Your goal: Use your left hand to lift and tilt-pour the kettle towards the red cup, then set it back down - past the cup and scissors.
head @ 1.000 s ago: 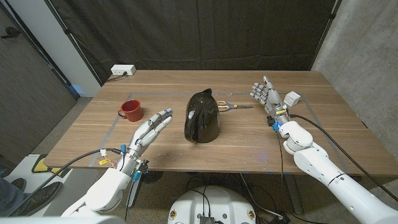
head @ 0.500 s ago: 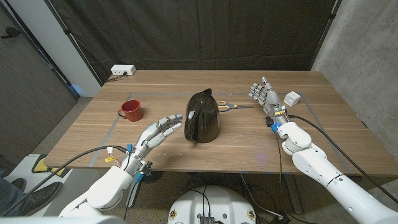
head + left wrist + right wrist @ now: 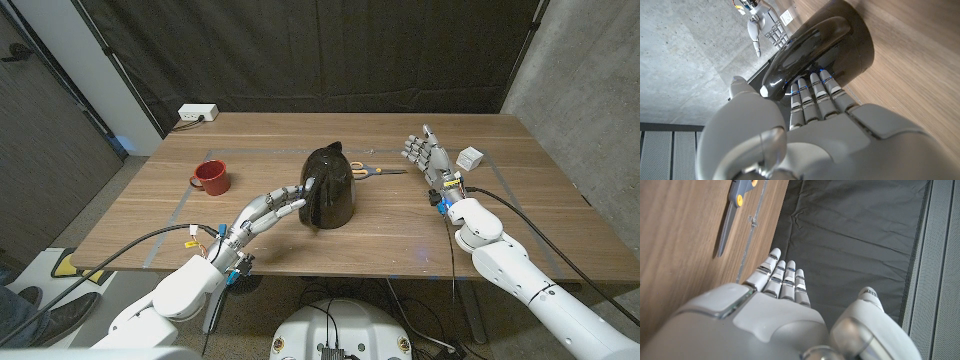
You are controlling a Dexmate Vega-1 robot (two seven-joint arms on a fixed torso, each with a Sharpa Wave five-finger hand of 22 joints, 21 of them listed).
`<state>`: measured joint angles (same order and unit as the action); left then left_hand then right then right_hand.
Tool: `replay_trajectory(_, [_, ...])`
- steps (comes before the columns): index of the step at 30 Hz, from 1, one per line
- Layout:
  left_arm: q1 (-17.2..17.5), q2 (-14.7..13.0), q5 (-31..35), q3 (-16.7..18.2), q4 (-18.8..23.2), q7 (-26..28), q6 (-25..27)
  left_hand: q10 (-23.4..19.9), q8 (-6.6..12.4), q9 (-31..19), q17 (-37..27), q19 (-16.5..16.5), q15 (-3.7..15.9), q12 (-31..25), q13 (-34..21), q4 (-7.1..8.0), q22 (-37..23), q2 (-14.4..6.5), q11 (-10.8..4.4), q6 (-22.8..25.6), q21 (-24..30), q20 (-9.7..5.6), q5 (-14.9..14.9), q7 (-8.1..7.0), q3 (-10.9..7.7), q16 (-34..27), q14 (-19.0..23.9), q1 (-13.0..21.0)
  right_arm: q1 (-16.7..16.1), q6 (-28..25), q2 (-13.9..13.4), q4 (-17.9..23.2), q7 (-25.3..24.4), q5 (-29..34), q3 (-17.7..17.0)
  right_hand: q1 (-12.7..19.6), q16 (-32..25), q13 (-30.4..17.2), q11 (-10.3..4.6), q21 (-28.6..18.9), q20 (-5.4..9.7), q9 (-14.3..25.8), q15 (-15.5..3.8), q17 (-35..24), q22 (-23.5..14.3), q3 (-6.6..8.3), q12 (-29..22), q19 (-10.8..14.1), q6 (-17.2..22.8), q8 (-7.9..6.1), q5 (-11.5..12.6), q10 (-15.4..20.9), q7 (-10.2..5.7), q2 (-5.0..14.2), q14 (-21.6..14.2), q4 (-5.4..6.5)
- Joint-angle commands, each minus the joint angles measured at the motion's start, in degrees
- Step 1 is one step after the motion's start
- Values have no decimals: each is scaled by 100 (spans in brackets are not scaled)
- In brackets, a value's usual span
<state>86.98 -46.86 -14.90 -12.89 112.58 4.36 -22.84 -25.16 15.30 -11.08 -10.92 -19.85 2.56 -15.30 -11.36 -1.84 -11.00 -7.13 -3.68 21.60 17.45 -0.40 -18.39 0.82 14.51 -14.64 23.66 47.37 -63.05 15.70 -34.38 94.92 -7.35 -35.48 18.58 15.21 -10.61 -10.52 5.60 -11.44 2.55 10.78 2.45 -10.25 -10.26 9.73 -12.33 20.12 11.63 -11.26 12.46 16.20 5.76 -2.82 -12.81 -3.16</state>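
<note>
The black kettle [image 3: 328, 187] stands upright at the table's middle, its handle [image 3: 805, 50] turned toward my left hand [image 3: 270, 208]. That hand's straight fingers [image 3: 812, 97] reach into the gap between handle and body, thumb apart on the outside, not closed around it. The red cup [image 3: 211, 177] stands left of the kettle. Orange-handled scissors [image 3: 365, 170] lie just behind the kettle on its right side, and their handles [image 3: 736, 195] show ahead of my right hand [image 3: 425, 155]. That hand stands by the right table edge, fingers spread, holding nothing.
A small white box [image 3: 470, 158] sits beside my right hand near the table's right edge. A white power strip [image 3: 197, 114] lies at the far left corner. Tape lines mark the wooden tabletop [image 3: 260, 140].
My left hand has moved right and forward from beside the cup's near side, and its fingers now reach into the kettle's handle. Kettle, cup, scissors and right hand have stayed put.
</note>
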Motion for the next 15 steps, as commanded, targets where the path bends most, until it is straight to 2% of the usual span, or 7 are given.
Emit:
replay_trajectory(1, [-417, -124, -144, -304, -153, -214, 165, -126, 44, -10, -20, -52, 48, -26, -27, -91, -11, -39, 2, 102, 14, -15, 21, -4, -53, 24, 108, 183, -80, 12, -12, 60, -82, 16, -38, -8, -25, -19, -27, -16, 81, 19, 4, -35, -24, -29, -19, 43, 22, -14, 10, 50, -14, 48, -49, -15])
replay_trajectory(7, [-555, -117, -269, -423, -267, -328, 49, -211, 55, -12, -21, -103, 87, -31, -30, -126, -10, -78, -5, 190, 25, -10, 55, -32, -94, 11, 208, 275, -71, 0, 3, 87, -138, 59, -25, -8, -25, -19, -33, -18, 76, 19, 4, -35, -25, -32, -22, 49, 32, -17, 10, 60, -14, 50, -53, -16])
replay_trajectory(9, [-565, -115, -296, -440, -288, -338, -10, -320, 98, -15, -25, -174, 89, -39, -35, -127, -11, -106, -58, 369, 43, -33, 102, -54, -112, 0, 307, 305, -71, -8, 7, 98, -158, 72, -20, -8, -26, -19, -33, -17, 73, 19, 5, -35, -25, -33, -23, 48, 34, -18, 9, 62, -17, 50, -56, -16])
replay_trajectory(11, [-536, -123, -286, -428, -281, -312, -92, -382, 99, -16, -27, -227, 130, -50, -36, -127, -11, -110, -77, 399, 59, -44, 122, -59, -117, -12, 366, 314, -70, -12, 12, 107, -169, 81, -13, -8, -26, -19, -30, -18, 74, 19, 3, -36, -25, -35, -24, 49, 35, -18, 9, 68, -18, 51, -56, -16])
replay_trajectory(15, [-419, -164, -228, -344, -223, -200, -211, -425, 105, -17, -27, -283, 138, -50, -38, -135, -11, -120, -19, 450, 77, -55, 141, -59, -129, -16, 416, 343, -64, -37, 18, 126, -191, 94, 0, -9, -25, -19, -42, -18, 72, 19, 3, -36, -26, -38, -20, 50, 35, -17, 8, 61, -14, 52, -57, -16])
